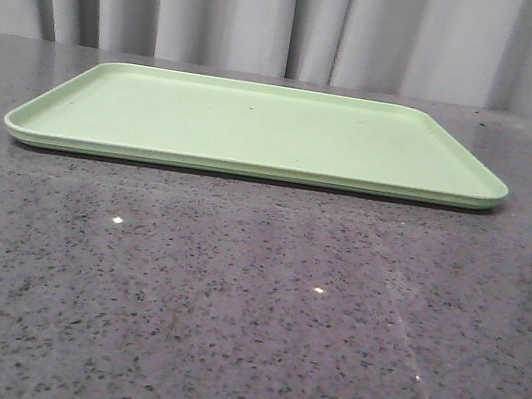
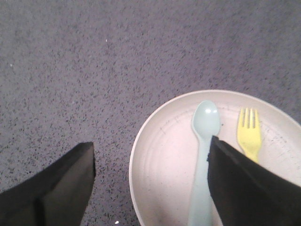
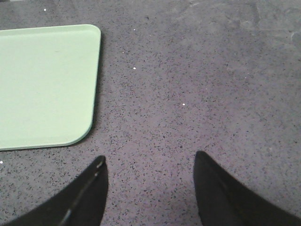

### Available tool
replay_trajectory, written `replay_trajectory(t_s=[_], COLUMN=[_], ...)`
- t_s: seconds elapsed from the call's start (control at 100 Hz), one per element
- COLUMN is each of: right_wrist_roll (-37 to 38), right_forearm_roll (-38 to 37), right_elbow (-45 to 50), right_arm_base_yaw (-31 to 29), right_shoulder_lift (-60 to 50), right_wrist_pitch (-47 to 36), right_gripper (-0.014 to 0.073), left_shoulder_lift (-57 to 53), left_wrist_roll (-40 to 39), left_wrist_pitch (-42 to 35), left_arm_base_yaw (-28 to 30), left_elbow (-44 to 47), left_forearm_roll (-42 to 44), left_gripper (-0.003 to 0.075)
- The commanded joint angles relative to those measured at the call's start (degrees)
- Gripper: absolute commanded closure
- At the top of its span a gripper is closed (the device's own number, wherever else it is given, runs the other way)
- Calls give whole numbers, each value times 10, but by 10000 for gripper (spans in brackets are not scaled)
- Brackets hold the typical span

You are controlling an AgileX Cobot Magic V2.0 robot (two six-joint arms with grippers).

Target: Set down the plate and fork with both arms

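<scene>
In the left wrist view the pale pink plate (image 2: 164,165) lies on the dark speckled table. The yellow fork (image 2: 249,134) and a light blue spoon (image 2: 205,141) lie side by side in it. My left gripper (image 2: 151,150) is open above the plate's rim: one finger is over bare table, the other over the plate, hiding the fork's handle and part of the spoon's. My right gripper (image 3: 149,162) is open and empty over bare table, near a corner of the light-green tray (image 3: 42,84). Neither gripper, plate nor fork shows in the front view.
The flat rectangular light-green tray (image 1: 257,127) lies empty across the far middle of the table in the front view. Grey speckled tabletop (image 1: 249,308) stretches in front of it. A pale pleated curtain hangs behind the table.
</scene>
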Motion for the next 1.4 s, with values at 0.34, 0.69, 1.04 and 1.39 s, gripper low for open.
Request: replay_trajectory(t_s=[0.34,0.69,1.04,1.39], right_wrist_roll=[-2,-2,-2,-2], right_forearm_roll=[-4,-4,-4,-4], right_elbow=[-20,-20,-20,-20], right_arm_base_yaw=[1,1,1,1], right_shoulder_lift=[3,3,3,3], right_wrist_pitch=[-31,-26,-26,-25], right_gripper=[171,171,171,171], left_shoulder_lift=[148,206,231,231], left_wrist_roll=[-8,-4,-4,-4], left_wrist_pitch=[-73,-35,-23,-23], left_arm_base_yaw=[36,36,36,36], left_elbow=[-20,-20,-23,-23], left_forearm_roll=[5,5,5,5], left_gripper=[228,228,228,555])
